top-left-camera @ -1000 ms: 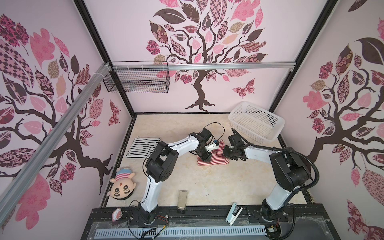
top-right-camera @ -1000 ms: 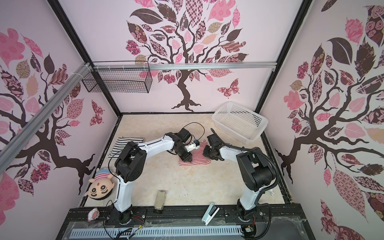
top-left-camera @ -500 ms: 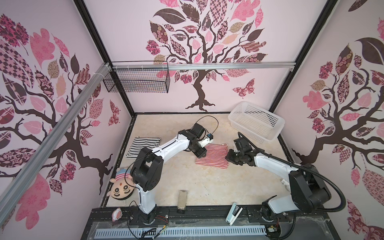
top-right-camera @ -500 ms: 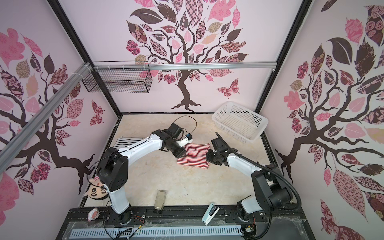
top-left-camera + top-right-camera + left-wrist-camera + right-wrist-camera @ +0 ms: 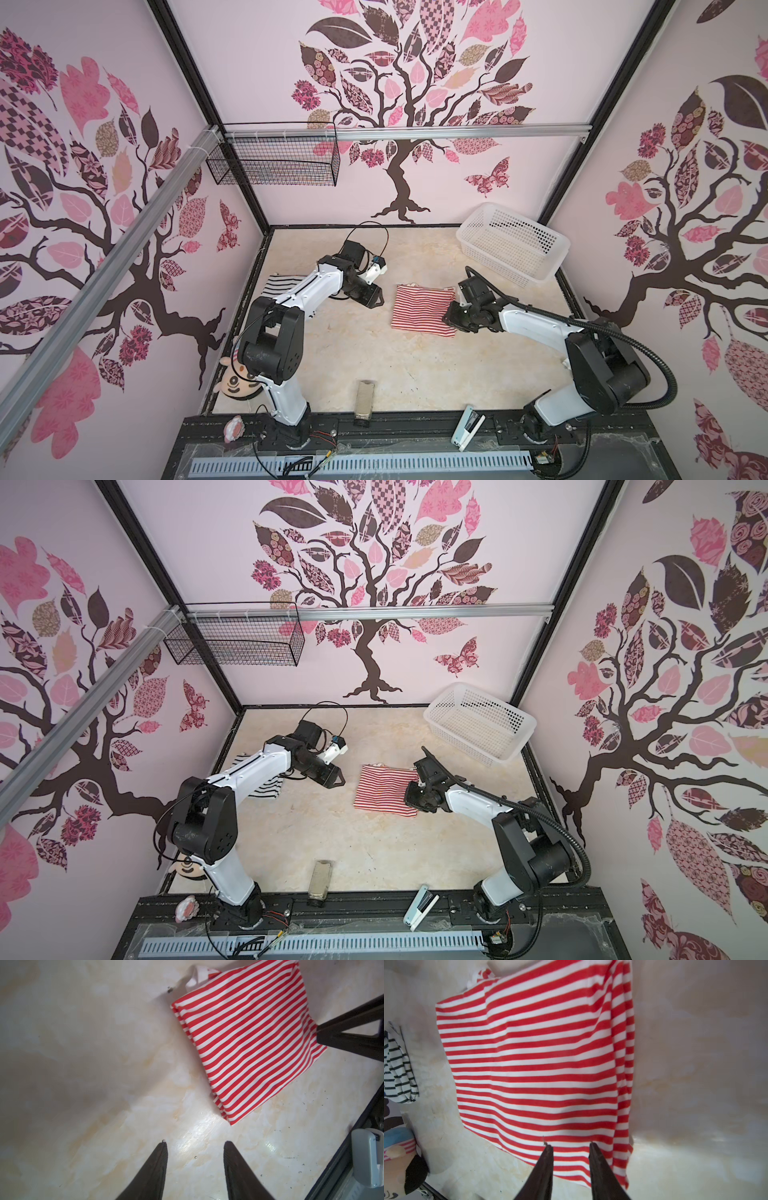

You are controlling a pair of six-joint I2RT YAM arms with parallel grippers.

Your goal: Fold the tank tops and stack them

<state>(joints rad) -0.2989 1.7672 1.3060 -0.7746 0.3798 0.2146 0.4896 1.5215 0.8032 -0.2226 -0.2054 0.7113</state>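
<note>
Your red-and-white tank top (image 5: 422, 309) lies folded on the desk (image 5: 374, 357). Left jaws stand released over bare desk; right jaws, released, hover at the top's edge.

1. The back wall (image 5: 519, 183) is pale pink, with a dark brown tree (image 5: 401, 183), pink and patterned leaves, and a butterfly (image 5: 488, 180).
2. Similar trees spread over the left wall (image 5: 104, 166) and the right wall (image 5: 685, 187).
3. Black frame posts (image 5: 195, 95) run up the corners.
4. A silver rail (image 5: 457, 134) crosses the back wall; a second rail (image 5: 104, 266) slants along the left wall.
5. A black wire basket (image 5: 274, 166) hangs at the back left corner.
6. The worktop (image 5: 374, 357) is cream and marbled, with a glossy patch of reflected light (image 5: 199, 1132).
</note>
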